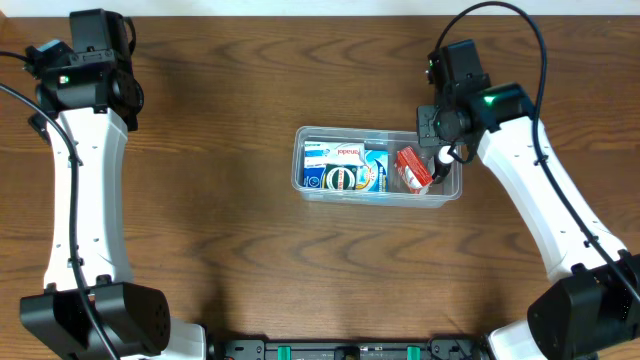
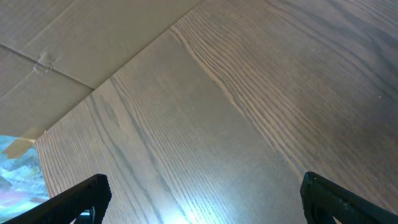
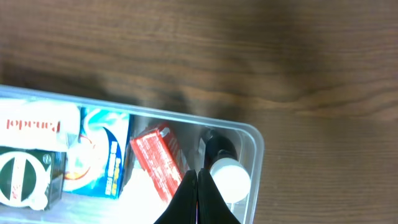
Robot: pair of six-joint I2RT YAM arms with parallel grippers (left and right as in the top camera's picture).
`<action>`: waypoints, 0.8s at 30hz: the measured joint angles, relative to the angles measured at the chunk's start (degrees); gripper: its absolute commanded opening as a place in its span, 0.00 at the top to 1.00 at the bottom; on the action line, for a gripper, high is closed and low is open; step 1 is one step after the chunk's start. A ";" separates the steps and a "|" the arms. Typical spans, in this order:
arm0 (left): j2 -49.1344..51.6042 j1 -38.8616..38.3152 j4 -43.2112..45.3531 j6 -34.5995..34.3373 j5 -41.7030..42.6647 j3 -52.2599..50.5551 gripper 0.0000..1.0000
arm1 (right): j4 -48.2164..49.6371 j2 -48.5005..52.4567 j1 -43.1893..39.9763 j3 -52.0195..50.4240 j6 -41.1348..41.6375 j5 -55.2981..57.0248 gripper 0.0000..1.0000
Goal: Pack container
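Observation:
The clear container (image 1: 302, 170) sits mid-table with small boxes inside: white and blue ones (image 1: 345, 166) at its left, a red box (image 1: 412, 168) toward its right. A dark bottle with a white cap (image 3: 227, 176) stands in the container's right end (image 3: 255, 140). My right gripper (image 3: 197, 176) hovers over that end, shut, its two black fingers pressed together with nothing between them, just beside the red box (image 3: 158, 162) and the cap. My left gripper (image 2: 202, 193) is open over bare wood at the far left of the table, holding nothing.
The left arm (image 1: 85, 80) stands at the table's far-left corner. The right arm (image 1: 530, 170) reaches in from the right side. A cardboard sheet (image 2: 62, 37) lies beyond the table edge in the left wrist view.

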 measured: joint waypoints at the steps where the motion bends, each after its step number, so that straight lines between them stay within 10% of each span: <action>1: 0.00 0.02 0.00 0.00 0.00 0.00 0.02 | -0.02 0.00 0.33 -0.22 -0.52 -0.04 0.99; 24: 0.00 0.02 0.00 0.00 0.00 0.00 0.02 | 9.29 0.07 3.48 -11.58 -4.98 -0.20 0.99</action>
